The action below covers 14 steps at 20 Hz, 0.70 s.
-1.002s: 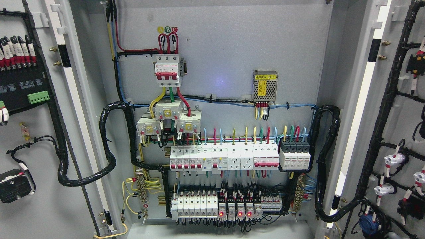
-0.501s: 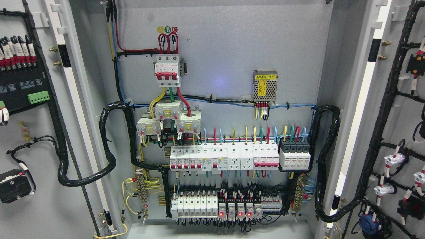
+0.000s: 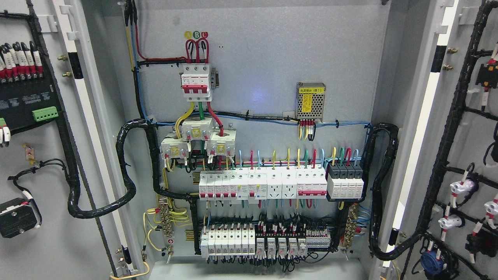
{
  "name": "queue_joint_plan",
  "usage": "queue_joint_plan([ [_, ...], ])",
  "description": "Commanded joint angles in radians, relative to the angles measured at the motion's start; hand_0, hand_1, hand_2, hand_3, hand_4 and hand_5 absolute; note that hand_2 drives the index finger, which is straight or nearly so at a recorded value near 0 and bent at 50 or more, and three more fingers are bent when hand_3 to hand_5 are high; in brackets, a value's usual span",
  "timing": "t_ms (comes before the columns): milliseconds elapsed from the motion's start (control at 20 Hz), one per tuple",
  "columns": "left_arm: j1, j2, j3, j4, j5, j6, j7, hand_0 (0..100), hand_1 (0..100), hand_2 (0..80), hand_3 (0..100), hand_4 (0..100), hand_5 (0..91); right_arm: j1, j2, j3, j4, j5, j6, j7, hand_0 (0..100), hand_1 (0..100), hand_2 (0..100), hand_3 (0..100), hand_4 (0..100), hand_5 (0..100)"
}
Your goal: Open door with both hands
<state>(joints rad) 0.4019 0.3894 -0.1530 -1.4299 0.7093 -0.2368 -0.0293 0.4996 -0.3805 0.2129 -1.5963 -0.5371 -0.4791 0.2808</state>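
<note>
Both doors of the grey electrical cabinet stand swung wide. The left door (image 3: 46, 217) fills the picture's left edge, showing its inner face with a black module and wiring. The right door (image 3: 472, 155) fills the right edge, its inner face carrying black cable looms and white fittings. Between them the cabinet's back panel (image 3: 272, 58) is fully exposed. Neither of my hands nor any arm shows in the head view.
On the back panel sit a red-and-white main breaker (image 3: 196, 82), a perforated power supply (image 3: 310, 100), a middle row of white breakers and sockets (image 3: 264, 186) and a lower row of relays (image 3: 264, 243). Thick black cable looms (image 3: 126, 163) bridge to each door.
The red indicator lights on the lower relay row, lit in the earlier frames, are now off. Doors and wiring have not moved.
</note>
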Motion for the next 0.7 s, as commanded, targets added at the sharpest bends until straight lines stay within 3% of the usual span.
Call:
queue_joint_plan([
  [0,-0.052,-0.109,-0.071,0.439,-0.008,-0.004,-0.032,0,0,0.0,0,0,0.0,-0.001,0.109,0.126,0.435,0.020,-0.001,0.005,19,0,0,0,0,0],
  [200,-0.075,-0.139,-0.121,0.609,-0.023,-0.002,-0.108,0,0,0.0,0,0,0.0,-0.012,0.150,0.126,0.600,0.084,-0.001,0.005,19,0,0,0,0,0],
  [401,-0.126,-0.193,-0.128,0.837,-0.106,-0.004,-0.190,0,0,0.0,0,0,0.0,-0.084,0.212,0.120,0.841,0.117,-0.001,0.005,19,0,0,0,0,0],
  [651,-0.158,-0.260,-0.128,1.017,-0.189,-0.004,-0.219,0,0,0.0,0,0,0.0,-0.191,0.278,0.124,1.160,0.120,0.001,0.005,19,0,0,0,0,0],
])
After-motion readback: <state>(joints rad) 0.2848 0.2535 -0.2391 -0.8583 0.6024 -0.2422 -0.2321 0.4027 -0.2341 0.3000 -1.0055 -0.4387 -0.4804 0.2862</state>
